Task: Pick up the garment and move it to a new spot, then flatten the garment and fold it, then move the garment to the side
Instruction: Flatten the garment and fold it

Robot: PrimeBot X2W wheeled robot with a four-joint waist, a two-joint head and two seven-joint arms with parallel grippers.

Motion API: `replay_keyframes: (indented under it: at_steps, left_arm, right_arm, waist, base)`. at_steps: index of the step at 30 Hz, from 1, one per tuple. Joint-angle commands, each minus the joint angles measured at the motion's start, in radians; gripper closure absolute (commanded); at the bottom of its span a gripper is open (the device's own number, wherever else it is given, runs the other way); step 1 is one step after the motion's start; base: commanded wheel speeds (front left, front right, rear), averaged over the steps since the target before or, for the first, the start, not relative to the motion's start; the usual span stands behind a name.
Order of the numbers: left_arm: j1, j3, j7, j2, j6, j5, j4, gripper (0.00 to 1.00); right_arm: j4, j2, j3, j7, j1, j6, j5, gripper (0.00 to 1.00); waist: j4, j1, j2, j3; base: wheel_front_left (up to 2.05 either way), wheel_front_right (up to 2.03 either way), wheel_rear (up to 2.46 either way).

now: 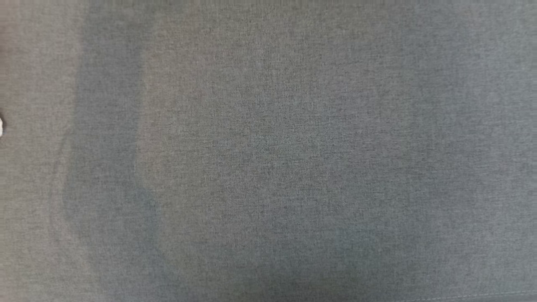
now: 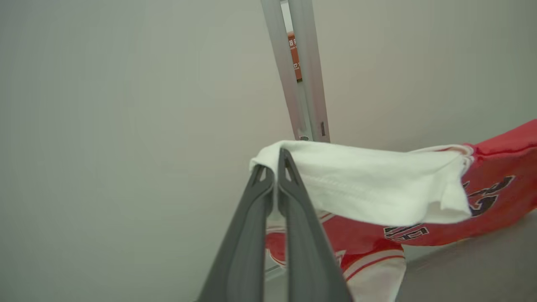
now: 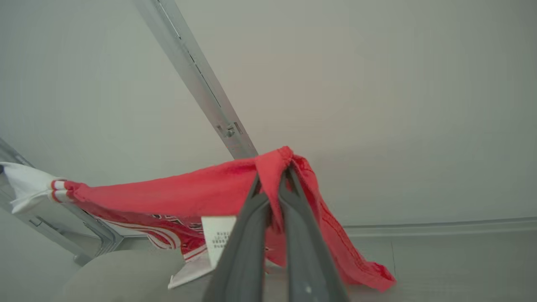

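left pincer [image 2: 272,164]: fingers pressed together, no gap to speak of, with a white hemmed edge of the jersey [image 2: 377,188] nipped at the tips. from the tips the cloth runs out to the right of the pincer in the left wrist view, first a white fold with a stitched hem, then red.

right pincer [image 3: 272,173]: fingers likewise narrow, clamped on a bunched red edge of the jersey [image 3: 176,195]. here the cloth runs away to the left of the pincer and ends in a white part with red stripes at the far side.

long axis: roughly level, stretched from one pincer to the other, the top edge fairly taut and the rest hanging below it.

appearance: red body, white sleeve or trim, red and white banding, black outlined lettering on the red (not legible). a white care label [image 3: 218,237] hangs just left of the right pincer's fingers. a loose red tail drops to the right of them, low toward a grey surface [image 3: 440,268]; contact cannot be told.

behind both pincers: a pale wall [image 2: 105,126] and a metal upright [image 2: 302,84].

head view: grey woven cloth [image 1: 268,151].
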Motion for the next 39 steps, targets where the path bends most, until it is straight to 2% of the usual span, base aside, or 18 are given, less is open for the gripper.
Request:
replay_keyframes:
  at_steps: [1, 4, 10, 14, 16, 20, 25, 31, 35, 39]
  left_arm:
    - [0.058, -0.024, 0.015, 0.02, 0.002, -0.032, -0.009, 1.0]
    - [0.171, -0.112, 0.069, 0.089, 0.002, -0.051, -0.035, 1.0]
    - [0.439, -0.192, 0.218, 0.191, 0.002, -0.186, -0.144, 1.0]
    - [0.615, -0.223, 0.354, 0.281, 0.002, -0.293, -0.282, 1.0]
    - [0.701, -0.236, 0.423, 0.327, 0.02, -0.336, -0.367, 1.0]
    - [0.855, -0.255, 0.542, 0.434, 0.087, -0.428, -0.567, 1.0]
    - [1.03, -0.284, 0.671, 0.569, 0.198, -0.55, -0.839, 1.0]
    - [1.178, -0.303, 0.731, 0.698, 0.311, -0.669, -1.069, 1.0]
    - [1.227, -0.309, 0.752, 0.755, 0.347, -0.719, -1.153, 1.0]
    - [1.223, -0.301, 0.76, 0.773, 0.351, -0.731, -1.184, 1.0]
  right_arm:
    - [-0.006, -0.018, 0.031, 0.023, 0.068, 0.0, 0.019, 1.0]
    - [-0.018, -0.047, 0.105, 0.077, 0.2, 0.0, 0.056, 1.0]
    - [-0.079, -0.081, 0.245, 0.168, 0.439, 0.0, 0.128, 1.0]
    - [-0.134, -0.113, 0.325, 0.237, 0.574, 0.0, 0.172, 1.0]
    - [-0.161, -0.138, 0.353, 0.265, 0.632, 0.0, 0.19, 1.0]
    - [-0.211, -0.189, 0.39, 0.309, 0.74, 0.0, 0.213, 1.0]
    - [-0.287, -0.261, 0.418, 0.382, 0.876, -0.001, 0.23, 1.0]
    - [-0.382, -0.342, 0.406, 0.477, 1.017, -0.001, 0.232, 1.0]
    - [-0.447, -0.372, 0.37, 0.529, 1.085, -0.001, 0.22, 1.0]
    - [-0.493, -0.369, 0.315, 0.573, 1.113, -0.001, 0.199, 1.0]
  waist:
    - [0.002, -0.0002, 0.0, -0.067]
    - [-0.004, -0.0002, 0.0, -0.137]
    - [-0.028, -0.0002, 0.0, -0.304]
    - [-0.046, -0.0002, 0.0, -0.399]
    - [-0.049, -0.0002, 0.0, -0.436]
    - [-0.054, -0.0002, 0.0, -0.49]
    - [-0.058, -0.0002, 0.0, -0.524]
    - [-0.066, -0.0002, 0.0, -0.536]
    - [-0.071, -0.0002, 0.0, -0.536]
    - [-0.077, -0.0002, 0.0, -0.524]
  base:
    - [0.0, 0.0, 0.0]
    - [0.0, 0.0, 0.0]
    - [0.0, 0.0, 0.0]
    - [0.0, 0.0, 0.0]
    - [0.0, 0.0, 0.0]
    - [0.0, 0.0, 0.0]
    - [0.0, 0.0, 0.0]
    - [0.0, 0.0, 0.0]
    - [0.0, 0.0, 0.0]
    - [0.0, 0.0, 0.0]
